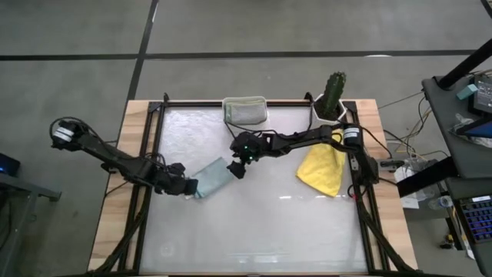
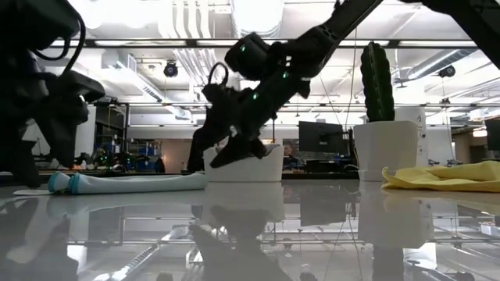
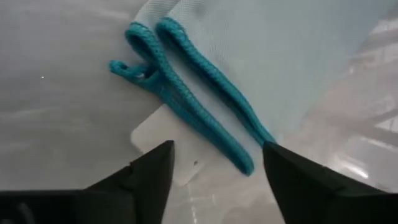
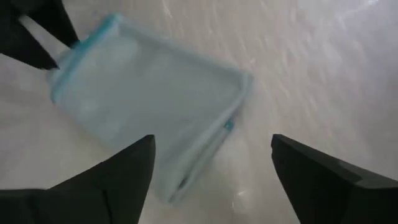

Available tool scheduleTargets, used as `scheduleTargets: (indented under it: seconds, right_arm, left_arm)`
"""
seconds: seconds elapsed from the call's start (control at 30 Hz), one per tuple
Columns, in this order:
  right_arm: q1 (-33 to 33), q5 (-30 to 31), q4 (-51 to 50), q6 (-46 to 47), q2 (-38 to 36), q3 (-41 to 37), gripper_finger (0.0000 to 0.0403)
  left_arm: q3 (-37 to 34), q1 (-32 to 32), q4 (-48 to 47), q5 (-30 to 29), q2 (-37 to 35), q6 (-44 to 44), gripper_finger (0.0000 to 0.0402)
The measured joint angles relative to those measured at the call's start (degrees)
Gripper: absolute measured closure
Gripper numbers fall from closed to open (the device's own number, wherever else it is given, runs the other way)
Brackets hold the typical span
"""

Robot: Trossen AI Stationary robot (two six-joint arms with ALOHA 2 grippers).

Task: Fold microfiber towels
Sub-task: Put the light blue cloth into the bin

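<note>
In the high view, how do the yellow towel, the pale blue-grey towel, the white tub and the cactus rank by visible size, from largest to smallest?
1. Yellow towel, loosely spread, clearly largest.
2. White tub.
3. Pale blue-grey towel, folded, slightly smaller than the tub; these two look close, so this order is unsure.
4. Cactus, smallest; it also stands nearer the camera, so this is unsure.

1. Two microfiber towels lie out on the worktop: one pale blue-grey towel (image 1: 211, 178), folded, and one yellow towel (image 1: 323, 171).
2. One white tub (image 1: 245, 110) stands at the far edge, with one more cloth, grey-green (image 1: 247, 112), inside it.
3. One cactus (image 1: 334, 92) in one white pot (image 1: 329, 114) stands at the far right corner.
4. Two arms reach over the worktop, each with one pincer: left pincer (image 1: 191, 187), right pincer (image 1: 237, 168).
</note>
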Motion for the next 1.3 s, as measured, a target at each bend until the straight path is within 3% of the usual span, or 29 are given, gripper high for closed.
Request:
scheduleTargets:
  seconds: [0.13, 0.47, 0.8, 0.93, 1.2, 1.3]
  right_arm:
    - [-0.23, -0.02, 0.39, 0.81, 1.76, 0.38, 0.0092]
    - [-0.24, -0.15, 1.88, 0.92, 5.12, 3.38, 0.0098]
    - [-0.26, -5.68, 2.34, 2.63, 7.98, 5.97, 0.0121]
    - [-0.24, -5.76, 2.28, 3.31, 7.98, 5.90, 0.0166]
    - [-0.13, -5.77, 2.36, 3.36, 7.95, 5.88, 0.0304]
    - [-0.09, -5.79, 2.67, 2.79, 7.95, 5.88, 0.0356]
  left_arm:
    - [-0.22, -0.01, 3.68, -2.93, 2.19, -0.32, 0.0148]
    - [-0.71, -0.02, 7.20, -9.85, 6.00, -0.26, 0.0147]
    - [-0.73, 0.11, 10.55, -12.64, 10.52, 2.88, 0.0210]
    - [-0.68, 0.09, 10.63, -13.50, 11.52, 4.27, 0.0259]
    - [-0.84, 0.11, 11.33, -16.54, 11.75, 7.29, 0.0375]
    - [-0.84, 0.11, 11.44, -17.40, 11.74, 8.76, 0.0393]
